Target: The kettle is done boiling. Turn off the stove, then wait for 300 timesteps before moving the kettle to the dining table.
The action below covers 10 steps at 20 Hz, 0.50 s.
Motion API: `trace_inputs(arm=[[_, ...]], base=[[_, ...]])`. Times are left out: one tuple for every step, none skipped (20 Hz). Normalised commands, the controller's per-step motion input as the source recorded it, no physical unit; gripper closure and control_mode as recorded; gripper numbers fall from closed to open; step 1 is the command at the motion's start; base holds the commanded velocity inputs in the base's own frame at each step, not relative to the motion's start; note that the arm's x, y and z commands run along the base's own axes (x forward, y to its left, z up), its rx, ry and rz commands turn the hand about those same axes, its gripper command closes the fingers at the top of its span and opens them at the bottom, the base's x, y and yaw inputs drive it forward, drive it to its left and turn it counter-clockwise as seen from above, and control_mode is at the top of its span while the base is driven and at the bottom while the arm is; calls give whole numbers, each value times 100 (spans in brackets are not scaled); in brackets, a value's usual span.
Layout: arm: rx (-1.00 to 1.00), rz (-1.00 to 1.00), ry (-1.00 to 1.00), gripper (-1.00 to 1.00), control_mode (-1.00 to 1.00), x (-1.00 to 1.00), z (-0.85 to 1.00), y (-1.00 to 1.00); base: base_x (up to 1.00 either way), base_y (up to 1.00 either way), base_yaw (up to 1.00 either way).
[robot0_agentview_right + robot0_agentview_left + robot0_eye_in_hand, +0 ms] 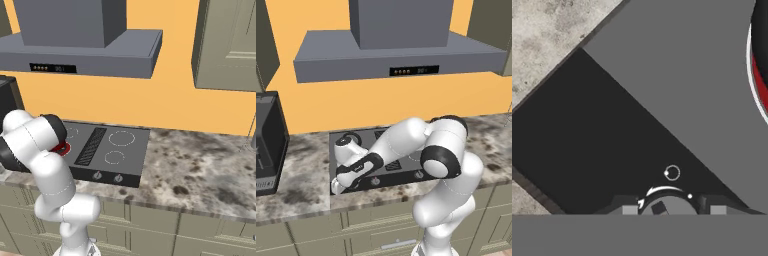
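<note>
The kettle [62, 148] sits on the left front of the stove [122, 150]; from the right base camera only a red sliver of it peeks out behind the arm's elbow, and the hand camera catches a red curved edge [760, 75] at its right border. The stove is set into the speckled tabletop [200, 165] under the grey range hood [401, 50], with its knobs along the dark front strip.

The claw [669, 210] is down at that front strip, at the left end of the stove. Its finger tips [629, 210] stand on either side of a round knob [668, 205], close to it, but I cannot tell whether the pads are actually pressing on it or merely straddling it (the knob is cut off at the bottom of the hand camera's picture). So the step in hand looks like turning the burner off, and the kettle has not been touched.

What could go wrong:
- If the tips are not firmly on the knob, a twist of the wrist would slip round it and leave the burner on.
- Four knobs sit in the strip; this one must be the kettle's burner, or the wrong ring is switched.
- The forearm [363, 167] reaches low over the cooktop, near the kettle. A wide swing on pulling away could knock it.
- Lifting the kettle before the wait is over would break the task's order.
</note>
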Motion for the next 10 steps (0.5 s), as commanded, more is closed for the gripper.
trace_inputs(arm=[[4, -28, 0, 100, -100, -28, -9, -13], [4, -28, 0, 100, -100, -27, -10, -13], [3, -27, 0, 100, -100, -26, -13, -12], [0, -24, 0, 100, -100, -22, -14, -3], [0, -19, -1, 100, -100, -22, -10, 0], [0, -11, 0, 100, -100, -14, -6, -2], [0, 0, 0, 100, -100, -1, -5, -8], [0, 0, 0, 100, -100, -6, -3, -9], [0, -1, 0, 100, -100, -9, -7, -10], [0, -6, 0, 100, -100, -6, -3, -10]], base=[[0, 0, 0], [0, 0, 0], [0, 0, 0], [0, 0, 0], [0, 0, 0], [0, 0, 0], [0, 0, 0], [0, 0, 0], [0, 0, 0], [0, 0, 0]])
